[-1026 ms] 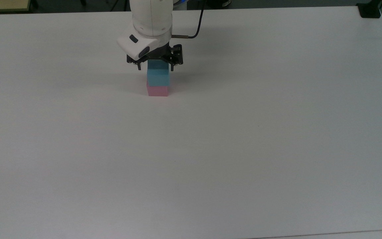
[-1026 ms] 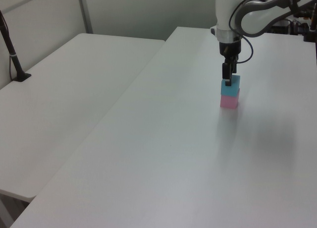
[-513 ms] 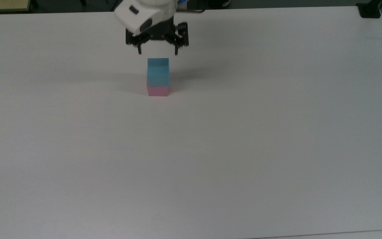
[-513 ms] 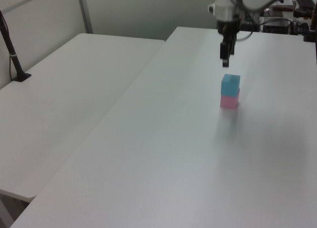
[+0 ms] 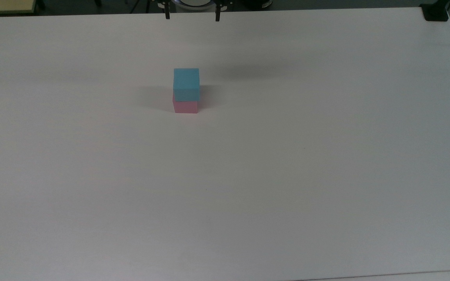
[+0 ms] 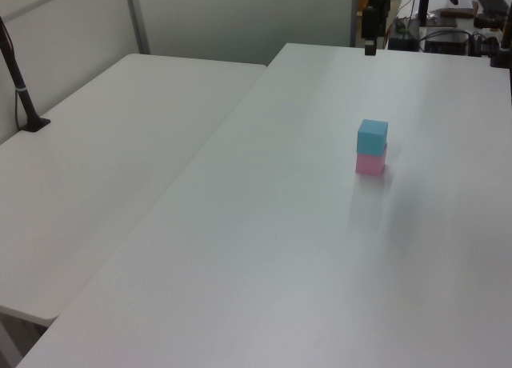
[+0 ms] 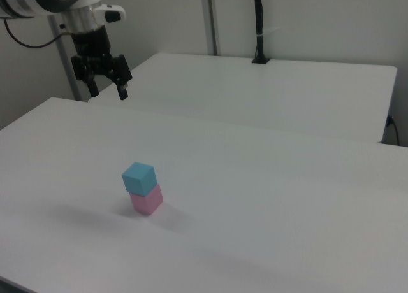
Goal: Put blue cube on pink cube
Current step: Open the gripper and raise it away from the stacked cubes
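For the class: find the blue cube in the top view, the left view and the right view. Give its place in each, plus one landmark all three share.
Top view: blue cube left of centre, upper part.
Left view: blue cube right of centre, upper half.
Right view: blue cube left of centre, lower half.
Shared landmark: the pink cube directly beneath it, on the white table.

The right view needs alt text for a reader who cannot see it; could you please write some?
A blue cube sits stacked on a pink cube on a white table. The robot's open gripper hangs well above them, toward the right view's upper left.
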`<state>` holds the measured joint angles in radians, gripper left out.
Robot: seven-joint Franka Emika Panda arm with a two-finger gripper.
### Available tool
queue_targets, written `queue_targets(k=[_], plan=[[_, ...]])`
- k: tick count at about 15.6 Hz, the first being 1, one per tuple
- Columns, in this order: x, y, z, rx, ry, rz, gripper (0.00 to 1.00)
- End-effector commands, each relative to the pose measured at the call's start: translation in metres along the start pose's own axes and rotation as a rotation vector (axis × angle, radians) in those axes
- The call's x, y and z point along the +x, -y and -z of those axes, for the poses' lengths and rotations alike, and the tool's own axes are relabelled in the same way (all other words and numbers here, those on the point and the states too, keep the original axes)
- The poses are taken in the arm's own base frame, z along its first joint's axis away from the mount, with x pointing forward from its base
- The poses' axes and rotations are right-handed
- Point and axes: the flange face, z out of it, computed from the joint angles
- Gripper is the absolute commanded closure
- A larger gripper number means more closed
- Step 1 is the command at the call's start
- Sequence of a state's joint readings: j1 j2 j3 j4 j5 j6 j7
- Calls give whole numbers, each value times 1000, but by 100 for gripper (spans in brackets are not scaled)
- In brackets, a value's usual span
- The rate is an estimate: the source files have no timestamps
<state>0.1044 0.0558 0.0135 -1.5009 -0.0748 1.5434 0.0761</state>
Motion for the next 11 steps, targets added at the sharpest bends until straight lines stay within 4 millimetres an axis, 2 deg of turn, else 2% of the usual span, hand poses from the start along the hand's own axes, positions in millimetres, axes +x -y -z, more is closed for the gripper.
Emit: queue_targets(k=[1,6,11], plan=[[-9,2,16,3,-10,-26,0],[-8,-17,8,10,5,-61,0],[-9,-32,9,48,3,-79,0]])
